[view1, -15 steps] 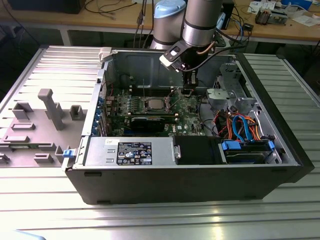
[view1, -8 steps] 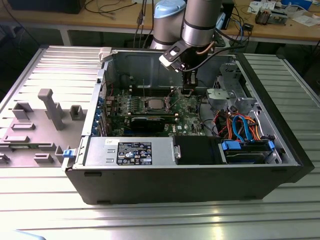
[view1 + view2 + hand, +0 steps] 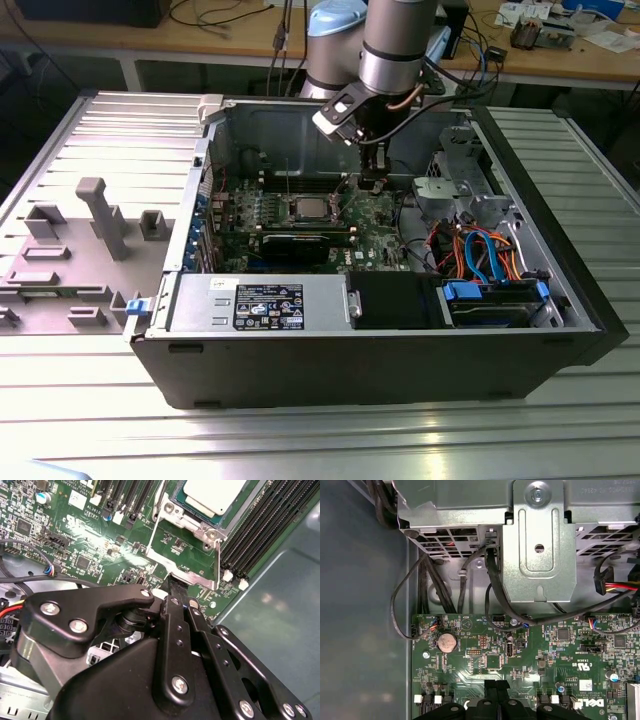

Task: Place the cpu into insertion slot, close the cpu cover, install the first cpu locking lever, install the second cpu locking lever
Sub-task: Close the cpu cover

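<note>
**Item: CPU fitting, cover stage**

**End effector.** The gripper has its fingers drawn together. The tips meet the free edge of the cpu cover. I cannot tell whether any metal is pinched between them. In the exterior view the gripper stands inside the case, just to the exterior view's right of the socket.

**Task's thing.** The cpu lies flat in the insertion slot, silver top up. The cover is raised and tilted, and green board shows through its window. It is not yet down, so by the look of it the work stands at the cover step.

**Hazards (judged).**
- The cover could slip off the narrow tips and drop onto the chip.
- A sideways drag would strain the cover's hinge end.
- If the chip is not fully seated, pressing the cover could load the socket contacts.
- The fingers run near the memory slots and small board parts, so a wide sweep could clip them.
- Cables hang from the drive cage near the wrist and could snag.

**Containers.**
- Computer case, open side up:
  - motherboard;
  - long black expansion card;
  - power supply, at the near side;
  - blue-fronted drive bay, toward the exterior view's right;
  - orange and blue cables.
- Grey fixture tray, at the exterior view's left: moulded blocks and an upright post.
</note>
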`<state>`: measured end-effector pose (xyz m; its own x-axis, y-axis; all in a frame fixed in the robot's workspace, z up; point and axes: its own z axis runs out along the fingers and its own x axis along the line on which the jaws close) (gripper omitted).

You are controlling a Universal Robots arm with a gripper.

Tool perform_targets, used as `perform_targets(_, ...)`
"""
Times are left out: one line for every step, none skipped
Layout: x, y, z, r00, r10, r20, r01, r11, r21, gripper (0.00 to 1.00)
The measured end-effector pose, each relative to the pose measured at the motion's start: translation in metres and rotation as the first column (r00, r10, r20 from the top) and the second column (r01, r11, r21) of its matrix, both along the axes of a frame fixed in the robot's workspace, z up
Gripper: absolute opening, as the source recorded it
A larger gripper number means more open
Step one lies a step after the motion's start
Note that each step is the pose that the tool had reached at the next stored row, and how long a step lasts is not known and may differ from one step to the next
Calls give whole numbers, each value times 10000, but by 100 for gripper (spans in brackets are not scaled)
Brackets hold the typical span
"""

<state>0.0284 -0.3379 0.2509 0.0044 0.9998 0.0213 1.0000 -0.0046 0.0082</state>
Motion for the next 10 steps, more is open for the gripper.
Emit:
perform_targets(-1,0,-1,10000,0,0,0,10000,-1,11)
perform_targets(-2,0,-2,10000,1,0,-1,10000,0,11)
perform_targets(-3,0,-4,10000,0,-1,0,10000,0,11)
perform_targets(-4,0,-5,10000,0,-1,0,10000,0,11)
perform_targets(-5,0,-6,10000,0,-1,0,10000,0,11)
perform_targets(-9,0,-6,10000,-2,-1,2,10000,0,11)
perform_targets(-11,0,-7,10000,-2,-2,2,10000,-1,11)
perform_targets(-12,0,-7,10000,0,-1,0,10000,0,11)
perform_targets(-15,0,-7,10000,0,-1,0,10000,-1,11)
perform_targets(-18,0,-8,10000,0,-2,0,10000,-1,11)
